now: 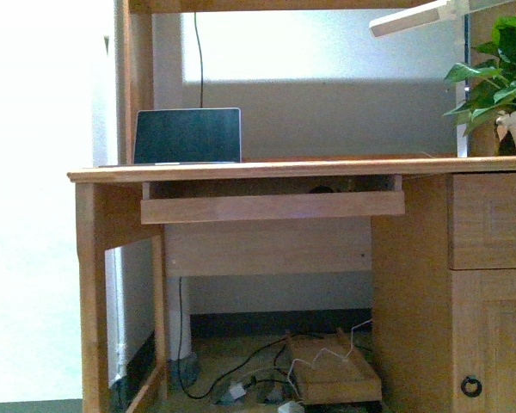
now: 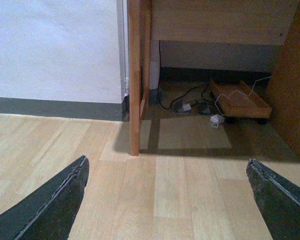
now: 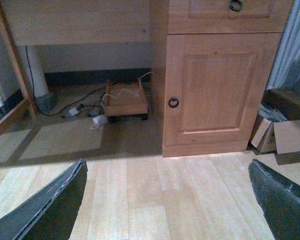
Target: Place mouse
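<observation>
Left gripper (image 2: pixel 166 164): I see its jaws spread wide, empty, above the floor (image 2: pixel 190 195).
Right gripper (image 3: pixel 166 165): I see jaws wide apart, nothing held, facing the cabinet door (image 3: pixel 217 95).

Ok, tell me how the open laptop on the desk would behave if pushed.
The laptop looks stiff, its base flat on the desk, so a low push would probably slide it. Its screen stands nearly upright, so a push high up would more likely fold the lid back or rock it. The screen is probably fragile.
</observation>
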Motion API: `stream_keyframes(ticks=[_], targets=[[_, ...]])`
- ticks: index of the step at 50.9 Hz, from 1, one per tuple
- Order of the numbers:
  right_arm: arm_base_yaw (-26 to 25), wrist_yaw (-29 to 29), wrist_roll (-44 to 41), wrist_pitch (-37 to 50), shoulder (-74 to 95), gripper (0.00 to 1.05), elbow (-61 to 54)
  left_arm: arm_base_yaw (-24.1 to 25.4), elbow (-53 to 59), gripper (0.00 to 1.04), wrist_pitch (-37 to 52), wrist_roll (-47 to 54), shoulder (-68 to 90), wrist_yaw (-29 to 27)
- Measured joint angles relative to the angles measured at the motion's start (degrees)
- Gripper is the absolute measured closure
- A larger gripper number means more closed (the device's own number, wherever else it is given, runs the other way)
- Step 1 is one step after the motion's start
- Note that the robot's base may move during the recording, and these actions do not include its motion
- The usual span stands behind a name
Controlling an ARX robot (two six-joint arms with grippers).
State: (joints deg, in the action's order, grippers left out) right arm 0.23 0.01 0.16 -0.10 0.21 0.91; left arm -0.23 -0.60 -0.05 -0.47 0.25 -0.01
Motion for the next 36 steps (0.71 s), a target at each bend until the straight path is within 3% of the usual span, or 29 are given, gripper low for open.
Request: stream_keyframes(ticks=[36], targets=[[0.0, 0.0, 0.0, 0.0, 0.0, 0.07, 0.0, 0.0, 0.0, 0.08, 0.0, 0.0, 0.0, 0.0]])
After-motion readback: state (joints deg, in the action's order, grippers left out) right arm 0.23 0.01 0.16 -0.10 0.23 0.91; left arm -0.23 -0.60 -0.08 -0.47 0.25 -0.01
